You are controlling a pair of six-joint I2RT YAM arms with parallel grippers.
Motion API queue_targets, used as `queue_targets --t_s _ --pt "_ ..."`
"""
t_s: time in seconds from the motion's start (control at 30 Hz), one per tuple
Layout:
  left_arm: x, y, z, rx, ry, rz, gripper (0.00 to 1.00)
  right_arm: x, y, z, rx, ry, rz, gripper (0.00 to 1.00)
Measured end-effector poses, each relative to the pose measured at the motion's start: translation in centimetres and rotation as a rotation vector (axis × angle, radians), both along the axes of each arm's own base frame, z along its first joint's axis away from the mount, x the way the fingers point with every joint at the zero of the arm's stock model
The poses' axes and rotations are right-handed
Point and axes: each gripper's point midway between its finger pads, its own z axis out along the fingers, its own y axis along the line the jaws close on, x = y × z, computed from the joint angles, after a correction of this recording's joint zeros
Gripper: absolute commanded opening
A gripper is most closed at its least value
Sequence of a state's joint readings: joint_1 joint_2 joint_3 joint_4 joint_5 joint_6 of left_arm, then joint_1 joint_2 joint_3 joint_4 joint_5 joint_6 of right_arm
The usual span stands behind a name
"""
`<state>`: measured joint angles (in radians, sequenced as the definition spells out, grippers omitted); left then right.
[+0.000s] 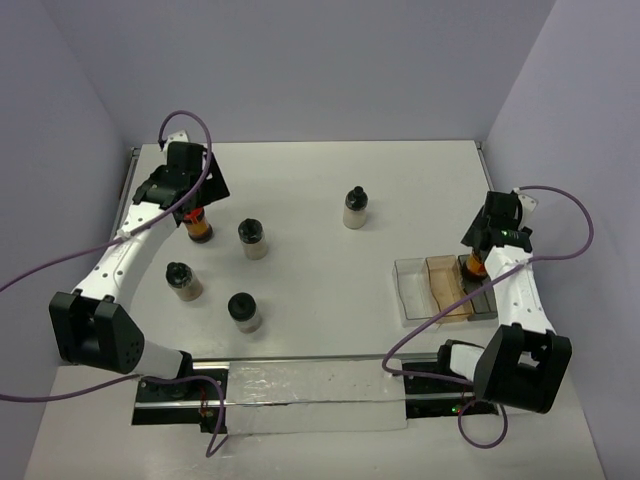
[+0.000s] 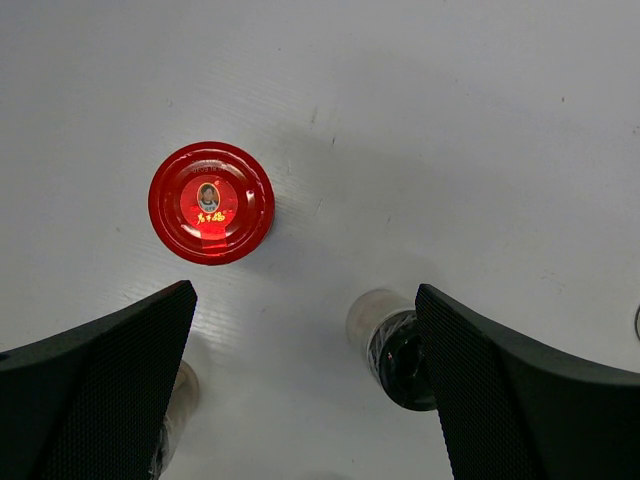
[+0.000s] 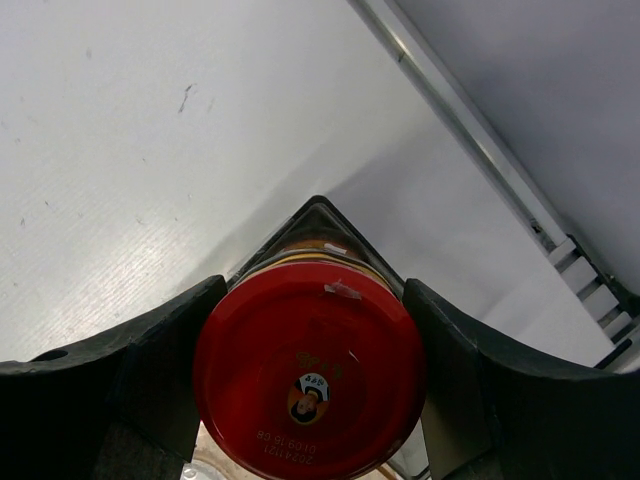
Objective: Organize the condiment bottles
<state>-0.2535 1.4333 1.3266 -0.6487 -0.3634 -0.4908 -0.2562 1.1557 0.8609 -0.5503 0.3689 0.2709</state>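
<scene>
Two red-capped condiment bottles show. One (image 1: 198, 224) (image 2: 211, 203) stands at the far left; my left gripper (image 1: 191, 204) (image 2: 305, 290) hovers open above it, the cap lying ahead of its fingers, not between them. My right gripper (image 1: 478, 256) (image 3: 312, 286) is shut on the other red-capped bottle (image 1: 475, 266) (image 3: 310, 370) over the far right end of the clear tray (image 1: 418, 292); whether it rests on the tray floor I cannot tell. Black-capped bottles stand at centre left (image 1: 254, 239) (image 2: 398, 350), lower left (image 1: 183, 281) (image 2: 176, 405), front (image 1: 244, 311) and far centre (image 1: 354, 208).
A metal rail (image 1: 300, 385) with a clear sheet runs along the near edge between the arm bases. Purple walls close in the table on three sides. A raised rail (image 3: 470, 130) borders the table beyond the tray.
</scene>
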Motion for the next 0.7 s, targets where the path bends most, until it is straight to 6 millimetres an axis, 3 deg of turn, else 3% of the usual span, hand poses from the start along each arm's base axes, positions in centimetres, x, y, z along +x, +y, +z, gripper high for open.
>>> queue_targets --t_s 0.7 --pt "0.3 -0.1 0.2 -0.010 -0.005 0.007 0.99 3.0 2.2 -2.5 0.091 -0.011 0.110 0.26"
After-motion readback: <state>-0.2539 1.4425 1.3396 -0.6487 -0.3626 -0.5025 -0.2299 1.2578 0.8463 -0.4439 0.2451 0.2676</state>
